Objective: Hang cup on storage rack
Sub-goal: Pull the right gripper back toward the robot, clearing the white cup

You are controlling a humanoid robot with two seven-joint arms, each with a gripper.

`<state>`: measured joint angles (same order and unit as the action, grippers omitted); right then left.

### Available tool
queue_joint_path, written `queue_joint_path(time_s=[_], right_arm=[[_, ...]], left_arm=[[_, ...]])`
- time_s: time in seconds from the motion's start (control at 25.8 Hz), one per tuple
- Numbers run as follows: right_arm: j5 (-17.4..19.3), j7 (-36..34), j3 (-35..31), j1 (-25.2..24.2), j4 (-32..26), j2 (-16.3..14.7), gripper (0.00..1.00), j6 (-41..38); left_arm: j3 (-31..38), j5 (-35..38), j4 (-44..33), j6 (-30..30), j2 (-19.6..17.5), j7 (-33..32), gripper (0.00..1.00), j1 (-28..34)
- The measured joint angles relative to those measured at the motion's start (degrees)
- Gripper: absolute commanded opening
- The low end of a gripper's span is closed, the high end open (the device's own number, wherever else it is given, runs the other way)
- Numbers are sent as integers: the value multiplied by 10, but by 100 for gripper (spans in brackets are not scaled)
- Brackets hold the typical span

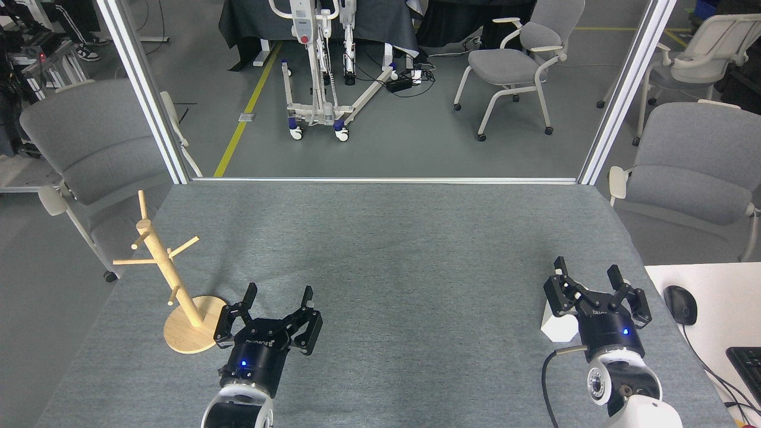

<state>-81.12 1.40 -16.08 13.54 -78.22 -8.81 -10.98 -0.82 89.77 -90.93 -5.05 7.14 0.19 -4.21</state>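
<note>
Reaching is the step we judge in hand: our right claw (587, 284), spread wide and empty, hovers over the cup (557, 327) on the tabletop (404, 267), needing descent and closure before carrying it to the storage rack (178, 285) beside our open left claw (278, 299).

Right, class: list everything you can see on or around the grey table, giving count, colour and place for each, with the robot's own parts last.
storage rack: one, light wood, table's left edge
cup: one, white, right side, partly behind the right gripper
table: one, grey cloth top
chairs: four, grey, around and beyond the table
wheeled stand: one, white, floor beyond
mouse: one, black, white desk at right
keyboard: one, black, right edge
left gripper: black, open, beside the rack's base
right gripper: black, open
</note>
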Motion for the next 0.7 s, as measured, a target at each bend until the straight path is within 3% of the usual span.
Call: queue_joint_path(time_s=[0.7], right_arm=[[0,-2,1,0,1,-2,100,0]], left_arm=[[-4,0,-17,22,0,14,99,4]])
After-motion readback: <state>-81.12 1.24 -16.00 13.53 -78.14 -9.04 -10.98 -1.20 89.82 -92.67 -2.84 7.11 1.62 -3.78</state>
